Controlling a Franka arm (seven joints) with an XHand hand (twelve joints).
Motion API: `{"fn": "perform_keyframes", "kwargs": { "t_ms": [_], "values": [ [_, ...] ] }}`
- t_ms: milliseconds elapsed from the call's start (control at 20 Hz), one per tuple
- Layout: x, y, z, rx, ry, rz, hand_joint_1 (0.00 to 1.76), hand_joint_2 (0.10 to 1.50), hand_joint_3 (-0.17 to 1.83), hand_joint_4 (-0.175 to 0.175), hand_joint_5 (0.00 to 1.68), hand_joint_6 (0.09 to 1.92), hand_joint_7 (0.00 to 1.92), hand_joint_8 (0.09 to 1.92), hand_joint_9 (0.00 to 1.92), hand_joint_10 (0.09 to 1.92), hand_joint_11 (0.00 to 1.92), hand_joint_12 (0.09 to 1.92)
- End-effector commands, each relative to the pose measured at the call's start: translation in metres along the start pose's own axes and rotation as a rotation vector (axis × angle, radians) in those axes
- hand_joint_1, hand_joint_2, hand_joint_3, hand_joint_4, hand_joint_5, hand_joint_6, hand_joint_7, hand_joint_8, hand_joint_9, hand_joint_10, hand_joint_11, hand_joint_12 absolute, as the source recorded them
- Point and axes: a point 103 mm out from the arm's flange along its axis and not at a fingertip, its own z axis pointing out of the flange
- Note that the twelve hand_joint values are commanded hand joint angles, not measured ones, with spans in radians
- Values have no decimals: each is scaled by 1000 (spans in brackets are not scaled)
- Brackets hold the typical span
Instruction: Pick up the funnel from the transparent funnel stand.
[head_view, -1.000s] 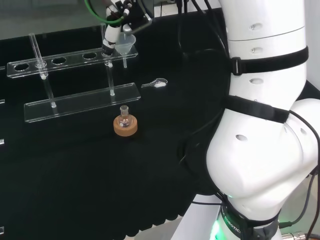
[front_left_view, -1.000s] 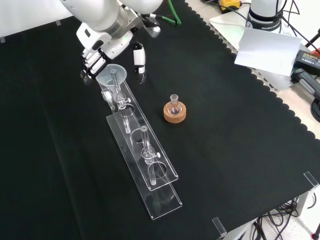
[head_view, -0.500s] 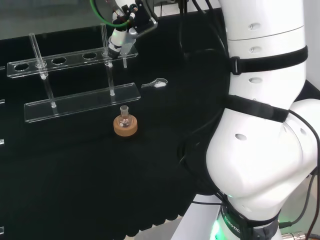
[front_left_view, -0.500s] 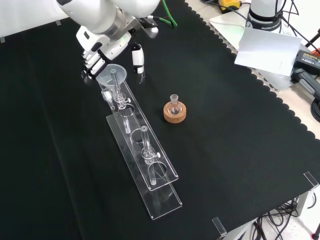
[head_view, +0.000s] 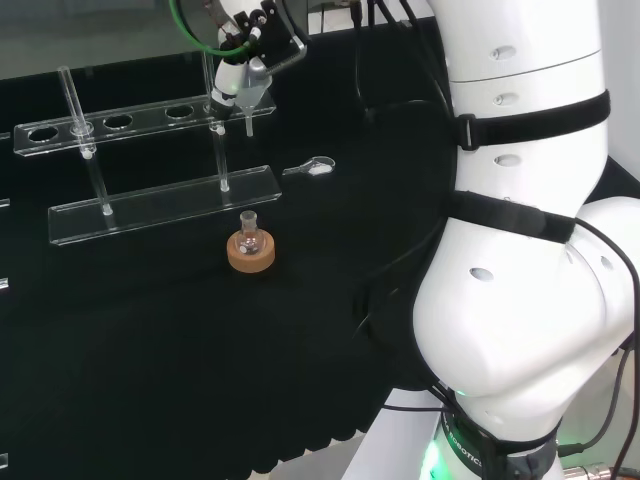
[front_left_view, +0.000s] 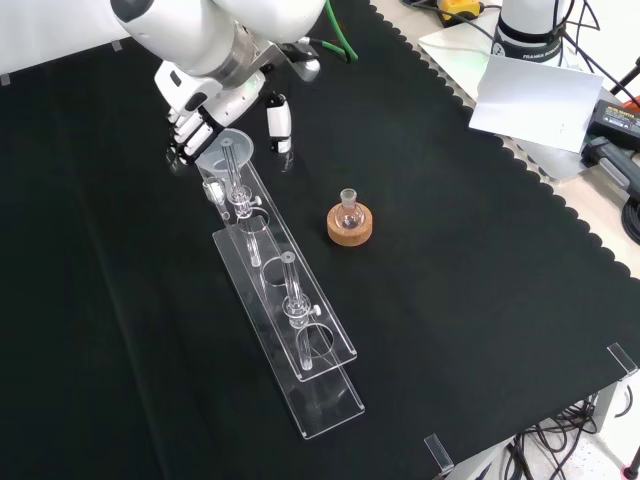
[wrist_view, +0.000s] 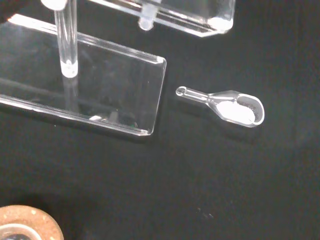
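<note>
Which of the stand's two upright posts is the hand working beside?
The post at the stand's far end in the front view, right beside the hand and funnel; the other post stands alone, nearer the camera.

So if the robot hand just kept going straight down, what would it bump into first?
Probably the funnel it is closing around, then the clear funnel stand beneath; depth is hard to judge.

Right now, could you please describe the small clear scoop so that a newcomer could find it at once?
In the head view, start at the long transparent funnel stand on the black cloth. Just off its right end lies the clear scoop, flat on the cloth with white powder in its bowl, unlike the small flask on its cork ring.
</note>
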Motion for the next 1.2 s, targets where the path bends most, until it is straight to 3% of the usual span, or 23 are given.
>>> {"fn": "perform_keyframes", "kwargs": {
  "t_ms": [50,350,400,550,700,800,900,1050,1200],
  "values": [
    [3,2,-3,-9,2,5,582,688,303,-41,153,87,0,559,292,698,176,1401],
    [-19,4,6,0,12,14,574,711,316,-40,231,87,40,598,350,690,192,1394],
    [-7,3,2,9,-14,43,575,717,319,-40,248,87,56,610,372,689,198,1393],
    [-3,3,0,-8,6,26,577,725,323,-41,270,87,71,623,393,683,205,1391],
    [-20,4,6,-9,32,5,576,727,324,-41,274,87,62,623,371,670,207,1389],
    [-7,5,0,-11,12,13,575,727,324,-41,274,87,58,624,365,668,207,1388],
    [-9,4,0,-27,16,20,574,729,324,-42,290,87,84,636,396,679,208,1388],
    [-27,3,6,-48,-1,46,593,739,333,-45,457,87,348,705,608,651,265,1360],
    [-40,0,9,-105,-34,87,678,764,355,-43,650,350,686,762,922,605,424,1295]
  ]
}}
